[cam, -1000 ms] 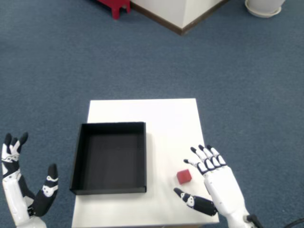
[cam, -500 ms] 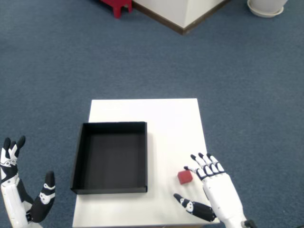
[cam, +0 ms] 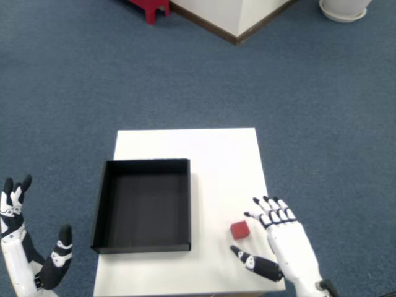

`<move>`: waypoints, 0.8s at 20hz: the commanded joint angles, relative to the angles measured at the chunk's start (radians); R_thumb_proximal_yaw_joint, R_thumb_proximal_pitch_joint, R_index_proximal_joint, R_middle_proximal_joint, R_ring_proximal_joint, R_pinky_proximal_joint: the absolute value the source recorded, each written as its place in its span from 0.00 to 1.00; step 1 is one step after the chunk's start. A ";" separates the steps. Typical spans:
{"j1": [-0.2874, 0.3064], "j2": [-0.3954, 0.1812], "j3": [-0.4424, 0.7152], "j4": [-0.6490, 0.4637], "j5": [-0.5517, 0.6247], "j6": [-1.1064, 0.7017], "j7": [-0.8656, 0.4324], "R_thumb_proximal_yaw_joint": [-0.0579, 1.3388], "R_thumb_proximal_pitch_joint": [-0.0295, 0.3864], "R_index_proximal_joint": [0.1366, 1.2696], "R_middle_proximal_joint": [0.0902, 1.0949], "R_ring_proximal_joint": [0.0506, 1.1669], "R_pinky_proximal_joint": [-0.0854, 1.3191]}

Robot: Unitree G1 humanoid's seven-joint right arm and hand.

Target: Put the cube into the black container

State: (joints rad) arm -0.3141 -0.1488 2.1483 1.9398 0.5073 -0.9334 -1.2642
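A small red cube [cam: 240,230] rests on the white table [cam: 204,148], just right of the black container [cam: 142,205]. The container is a shallow square tray with nothing inside. My right hand [cam: 281,241] hovers at the table's front right corner, open, fingers spread. Its fingertips [cam: 258,207] sit just right of the cube and its thumb [cam: 253,263] reaches below the cube. Nothing is in the hand. The left hand [cam: 28,260] is off the table at the lower left, open.
Blue carpet surrounds the table. A red object [cam: 148,7] and a white wall corner [cam: 235,18] stand at the far top. A white round base [cam: 343,8] sits at the top right.
My right hand dipped back toward the front edge, then edged slightly forward again beside the cube. The cube has not moved. The left hand dropped lower.
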 commanded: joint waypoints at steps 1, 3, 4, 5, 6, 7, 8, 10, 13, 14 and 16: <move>-0.056 -0.033 -0.028 -0.009 0.051 0.021 0.017 0.44 0.04 0.29 0.08 0.08 0.03; -0.072 -0.045 -0.046 -0.036 0.060 0.029 0.041 0.43 0.04 0.28 0.07 0.08 0.03; -0.075 -0.048 -0.049 -0.042 0.062 0.029 0.043 0.43 0.04 0.28 0.07 0.08 0.03; -0.080 -0.050 -0.052 -0.045 0.065 0.025 0.043 0.43 0.04 0.28 0.07 0.07 0.03; -0.085 -0.051 -0.053 -0.048 0.066 0.024 0.044 0.43 0.04 0.28 0.07 0.07 0.03; -0.094 -0.053 -0.056 -0.052 0.068 0.023 0.050 0.42 0.04 0.27 0.07 0.07 0.02; -0.099 -0.054 -0.058 -0.055 0.069 0.024 0.054 0.42 0.04 0.27 0.07 0.07 0.02; -0.108 -0.056 -0.060 -0.064 0.070 0.027 0.064 0.42 0.04 0.27 0.07 0.07 0.02; -0.116 -0.062 -0.064 -0.084 0.071 0.037 0.075 0.42 0.04 0.27 0.07 0.07 0.02; -0.119 -0.062 -0.064 -0.088 0.071 0.038 0.076 0.41 0.04 0.27 0.07 0.07 0.02; -0.124 -0.065 -0.065 -0.101 0.071 0.044 0.081 0.41 0.04 0.27 0.07 0.07 0.02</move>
State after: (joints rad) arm -0.3919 -0.1901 2.0958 1.8212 0.5441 -0.9003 -1.1699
